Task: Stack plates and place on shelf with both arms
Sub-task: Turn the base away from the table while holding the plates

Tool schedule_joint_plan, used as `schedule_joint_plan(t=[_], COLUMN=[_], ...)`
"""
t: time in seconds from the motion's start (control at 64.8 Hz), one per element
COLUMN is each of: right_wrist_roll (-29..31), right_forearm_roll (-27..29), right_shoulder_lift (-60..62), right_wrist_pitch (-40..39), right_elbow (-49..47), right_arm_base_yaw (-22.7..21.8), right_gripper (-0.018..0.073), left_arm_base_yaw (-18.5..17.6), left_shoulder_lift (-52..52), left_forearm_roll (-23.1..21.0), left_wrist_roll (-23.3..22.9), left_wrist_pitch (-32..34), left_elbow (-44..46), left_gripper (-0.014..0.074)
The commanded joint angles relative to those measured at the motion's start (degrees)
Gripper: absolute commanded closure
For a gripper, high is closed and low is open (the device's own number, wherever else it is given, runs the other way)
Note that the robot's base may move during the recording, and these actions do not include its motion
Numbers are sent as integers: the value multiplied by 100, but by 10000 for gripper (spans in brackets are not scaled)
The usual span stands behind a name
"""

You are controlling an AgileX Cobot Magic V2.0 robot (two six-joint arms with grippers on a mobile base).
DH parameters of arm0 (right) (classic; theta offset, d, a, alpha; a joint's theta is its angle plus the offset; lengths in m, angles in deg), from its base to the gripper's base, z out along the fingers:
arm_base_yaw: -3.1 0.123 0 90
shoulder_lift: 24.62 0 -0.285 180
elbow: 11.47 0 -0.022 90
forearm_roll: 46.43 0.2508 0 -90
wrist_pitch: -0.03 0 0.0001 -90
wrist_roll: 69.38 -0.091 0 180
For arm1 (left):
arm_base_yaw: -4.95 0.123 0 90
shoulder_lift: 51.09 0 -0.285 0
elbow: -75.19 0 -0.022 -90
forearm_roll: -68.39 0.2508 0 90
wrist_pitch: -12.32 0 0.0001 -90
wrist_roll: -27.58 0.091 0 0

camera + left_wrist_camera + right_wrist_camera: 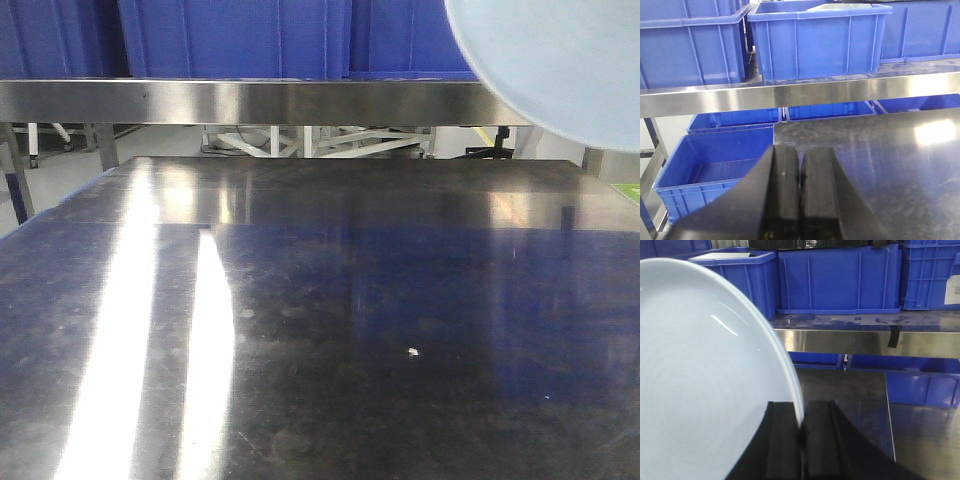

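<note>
A plate [705,375] aloft, rim tight in the right jaws; left jaws together, empty, over the tabletop [890,165]

Open across the dark steel tabletop [400,330] right up to its far edge. Barred beyond by the shelf [250,100], flat steel front running full width above that edge. Crowded on top with blue crates [815,40] side by side, only a narrow bare strip in front. Passable underneath, between steel legs [105,145]. Filled at upper right by the plate [570,60] clamped on edge in the right gripper [802,440].
</note>
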Motion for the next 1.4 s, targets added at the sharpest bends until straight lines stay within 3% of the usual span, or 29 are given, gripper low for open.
schedule_joint_plan(t=[0.0, 1.389], right_wrist_roll=[12, 12], right_forearm_roll=[-20, -20], right_shoulder_lift=[3, 3], right_wrist_pitch=[-577, -577], right_elbow=[-178, -178], right_arm_base_yaw=[-6, -6], right_gripper=[503, 503], left_arm_base_yaw=[2, 2], left_shoulder_lift=[5, 5], left_forearm_roll=[-20, -20], left_wrist_roll=[3, 3], left_wrist_pitch=[445, 445], left_elbow=[167, 167], left_gripper=[514, 514])
